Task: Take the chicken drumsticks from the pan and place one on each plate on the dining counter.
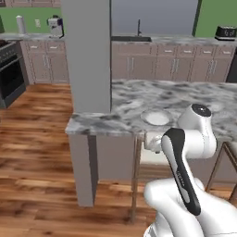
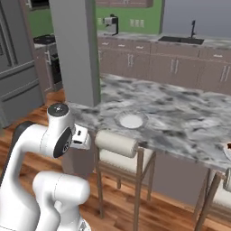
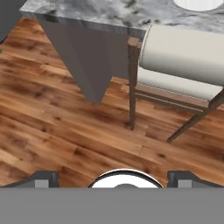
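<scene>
While we faced the bench (image 1: 139,92), our long marbled grey-and-white stone slab on a grey base, the task looked barely begun or at most half done, as far as we could judge. The square grey pillar (image 1: 88,55) rose smooth and matte through the bench's left end. Below the bench edge stood a stool (image 2: 118,146) with a padded cream seat and roll back on thin wooden legs, over a glossy wood-plank floor (image 3: 65,131). On the bench, just right of the pillar, lay one round white plate (image 1: 156,117), shallow with a slight raised rim, and it held no drumstick. At the bench's far right edge in the right base view a second plate (image 2: 228,151) showed a sliver of rim with something dark on it; we could not tell what. We saw neither pan nor drumsticks near the bench, so at least one fetch remained. Our tool (image 3: 113,179) hung below the bench edge, looking down at the floor, its two dark tips spread wide apart and holding nothing.
</scene>
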